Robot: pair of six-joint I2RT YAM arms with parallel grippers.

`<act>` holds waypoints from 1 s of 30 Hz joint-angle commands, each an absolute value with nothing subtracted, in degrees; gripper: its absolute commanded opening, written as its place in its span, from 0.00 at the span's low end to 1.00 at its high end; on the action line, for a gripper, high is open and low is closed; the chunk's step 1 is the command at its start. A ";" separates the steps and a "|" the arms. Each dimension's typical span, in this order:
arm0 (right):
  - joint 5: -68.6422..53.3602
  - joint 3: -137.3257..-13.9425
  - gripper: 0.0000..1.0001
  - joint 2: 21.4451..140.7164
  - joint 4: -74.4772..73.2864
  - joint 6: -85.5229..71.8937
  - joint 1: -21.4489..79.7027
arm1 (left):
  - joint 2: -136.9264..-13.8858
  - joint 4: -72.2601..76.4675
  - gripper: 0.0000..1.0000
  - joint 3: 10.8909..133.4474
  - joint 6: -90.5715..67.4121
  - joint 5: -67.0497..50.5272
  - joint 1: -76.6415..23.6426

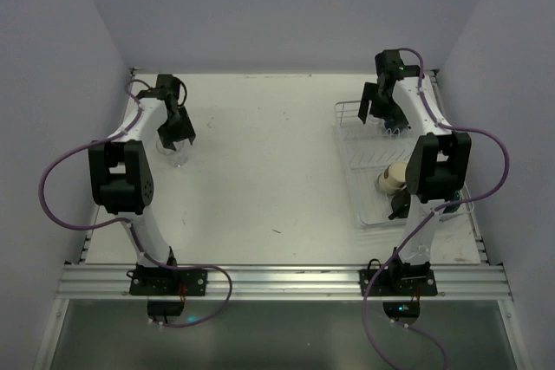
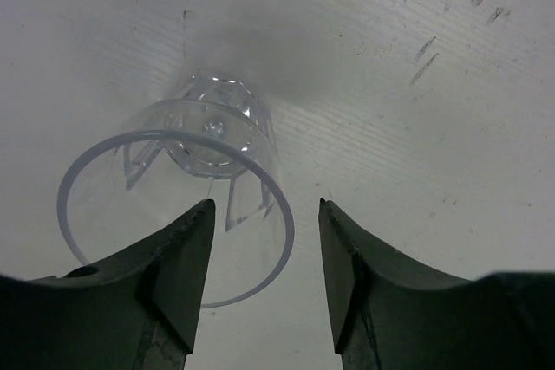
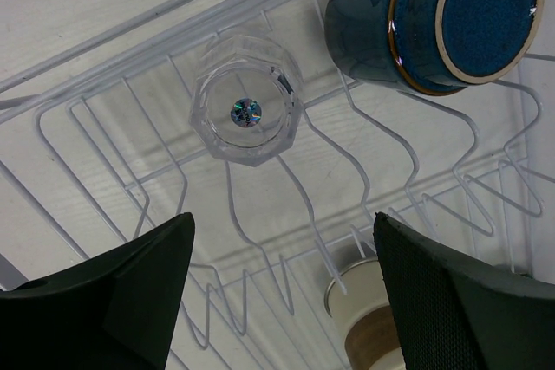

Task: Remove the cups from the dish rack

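One clear tumbler sits unloaded at nine o'clock — your left fingers released, right fingers spread over the racked glass.

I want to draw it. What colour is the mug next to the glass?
Dark blue mug, clearest in the right wrist view.

The dish rack is white, one mug speckled blue, one cup cream.

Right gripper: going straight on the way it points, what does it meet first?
Most likely the clear glass tumbler in the dish rack, slightly off the right gripper's centreline; depth unclear.
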State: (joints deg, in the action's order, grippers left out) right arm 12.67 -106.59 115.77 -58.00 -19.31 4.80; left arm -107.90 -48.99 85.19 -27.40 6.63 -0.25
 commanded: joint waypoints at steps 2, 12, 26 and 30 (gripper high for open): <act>11.69 -107.84 0.86 116.01 -56.07 -17.58 4.48 | -105.30 -50.54 0.59 88.15 -26.98 7.03 1.41; 11.69 -113.73 0.85 121.02 -55.46 -17.05 3.08 | -96.69 -53.17 0.66 94.91 -27.07 3.69 0.62; 10.20 -117.69 0.69 126.30 -54.85 -16.87 2.81 | -86.75 -49.04 0.69 96.33 -28.39 -3.52 -6.06; 9.14 -119.09 0.57 127.35 -55.11 -17.14 2.81 | -86.66 -48.69 0.69 95.01 -28.30 -3.25 -6.42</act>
